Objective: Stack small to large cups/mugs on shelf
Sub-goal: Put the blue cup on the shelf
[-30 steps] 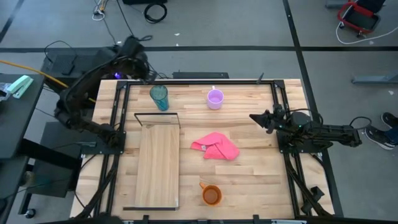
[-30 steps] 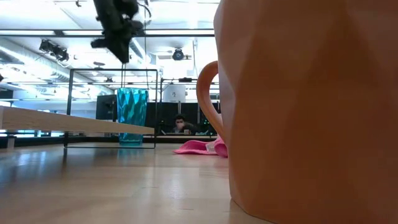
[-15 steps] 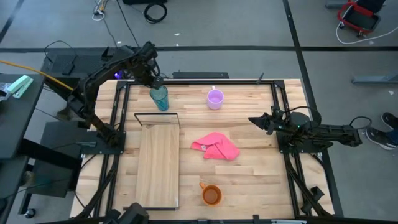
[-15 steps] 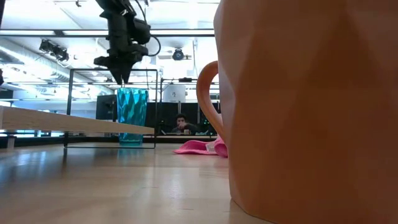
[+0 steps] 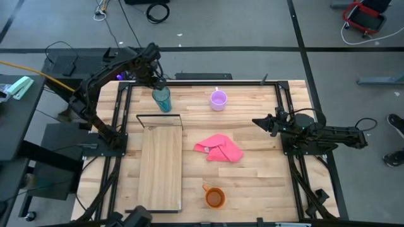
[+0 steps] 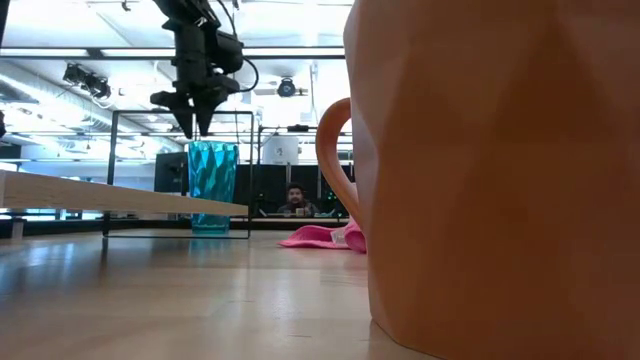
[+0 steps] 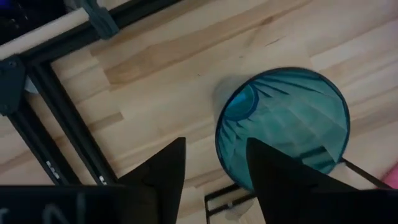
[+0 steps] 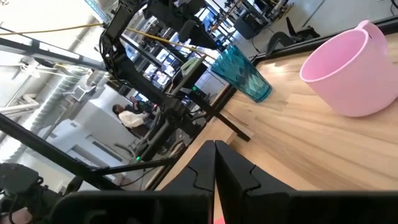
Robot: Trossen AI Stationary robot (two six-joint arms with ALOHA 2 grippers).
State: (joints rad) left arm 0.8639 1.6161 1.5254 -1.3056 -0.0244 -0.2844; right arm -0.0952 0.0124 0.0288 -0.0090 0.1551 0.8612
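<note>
The teal tumbler (image 5: pixel 161 99) stands upright on its base at the table's far left, just beyond the shelf's black wire frame (image 5: pixel 159 120). My left gripper (image 6: pixel 196 124) hangs open, fingers down, just above the tumbler's rim (image 7: pixel 283 124). One finger is over the tumbler's mouth, the other outside the rim, and neither touches. The lilac mug (image 5: pixel 218 99) stands at the far middle and the orange mug (image 5: pixel 214 198) near the front edge. The shelf plank (image 5: pixel 160 169) lies at the left. My right gripper (image 5: pixel 257 121) waits shut at the right.
A crumpled pink cloth (image 5: pixel 219 149) lies mid-table between the mugs. Black frame rails (image 5: pixel 120 113) run along both table sides. The orange mug (image 6: pixel 480 170) fills the right of the low view. A person (image 6: pixel 293 200) sits far behind the table.
My left gripper has come down to just above the teal tumbler's rim. It has turned to point straight down, and its fingers have opened. The tumbler has stayed where it was.
</note>
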